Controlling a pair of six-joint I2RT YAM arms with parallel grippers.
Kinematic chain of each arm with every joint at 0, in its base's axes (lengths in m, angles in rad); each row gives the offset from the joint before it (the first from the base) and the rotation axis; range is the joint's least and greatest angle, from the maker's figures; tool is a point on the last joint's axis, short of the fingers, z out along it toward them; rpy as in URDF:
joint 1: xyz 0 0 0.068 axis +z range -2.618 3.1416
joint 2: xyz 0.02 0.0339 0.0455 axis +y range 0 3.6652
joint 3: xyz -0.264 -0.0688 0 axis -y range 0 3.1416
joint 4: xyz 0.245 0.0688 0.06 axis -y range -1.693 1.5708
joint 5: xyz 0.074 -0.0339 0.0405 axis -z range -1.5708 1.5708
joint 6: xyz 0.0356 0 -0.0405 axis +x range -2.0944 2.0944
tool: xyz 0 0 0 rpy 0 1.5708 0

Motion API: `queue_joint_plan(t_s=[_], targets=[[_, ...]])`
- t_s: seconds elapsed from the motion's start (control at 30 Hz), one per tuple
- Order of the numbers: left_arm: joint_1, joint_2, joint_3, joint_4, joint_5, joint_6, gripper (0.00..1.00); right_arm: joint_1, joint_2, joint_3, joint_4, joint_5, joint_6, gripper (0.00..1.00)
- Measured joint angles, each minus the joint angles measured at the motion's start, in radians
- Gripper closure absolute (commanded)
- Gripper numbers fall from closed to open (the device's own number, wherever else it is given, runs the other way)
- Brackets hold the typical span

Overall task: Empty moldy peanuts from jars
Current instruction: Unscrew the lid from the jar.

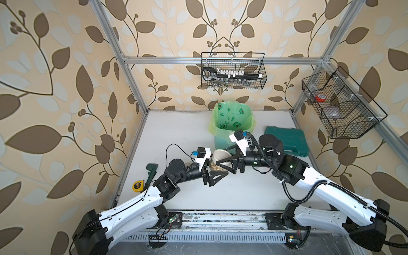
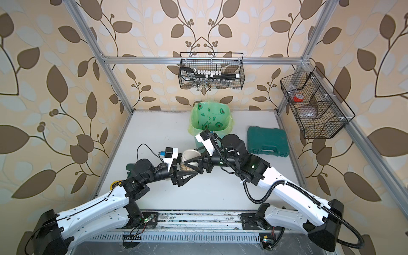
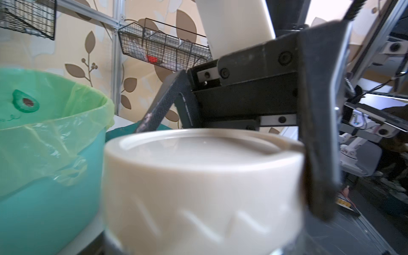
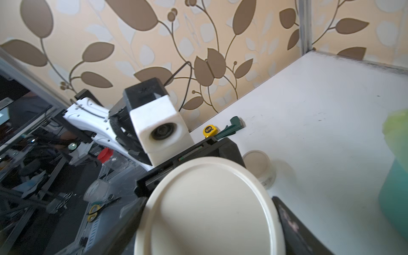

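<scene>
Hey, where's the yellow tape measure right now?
In a top view the yellow tape measure lies at the table's left edge, next to the dark green tool, close beside the left arm.

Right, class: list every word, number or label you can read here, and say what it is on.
"3", likely, on the yellow tape measure; rest blurred.
Green bin bag: printed writing too small to read.
Nothing else legible.

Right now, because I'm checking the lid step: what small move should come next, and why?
Probably rotate the right gripper to unscrew the beige lid: its fingers appear clamped on the lid, while the left gripper holds the capped peanut jar.
</scene>
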Motion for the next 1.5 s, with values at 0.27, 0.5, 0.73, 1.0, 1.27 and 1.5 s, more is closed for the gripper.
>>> queue_joint_plan(t_s=[0.27,0.5,0.73,1.0,1.27,1.5], targets=[[0.001,0.011,0.021,0.023,0.119,-0.054,1.00,-0.030,0.005,0.008,0.023,-0.175,-0.061,0.91],[0.002,0.030,0.036,0.054,0.202,-0.076,1.00,-0.043,0.059,0.063,0.009,-0.320,-0.131,0.89],[0.000,0.015,0.037,0.060,0.261,-0.074,1.00,-0.045,0.091,0.087,0.007,-0.435,-0.169,0.45],[0.000,0.003,0.045,-0.003,0.226,-0.051,1.00,-0.022,0.076,0.084,-0.003,-0.370,-0.153,0.00],[0.000,0.003,0.092,-0.106,0.135,0.005,1.00,-0.016,0.016,0.072,-0.013,-0.183,-0.117,0.00],[0.001,0.012,0.188,-0.232,-0.069,0.107,1.00,-0.013,-0.064,0.101,-0.016,0.097,-0.089,0.00]])
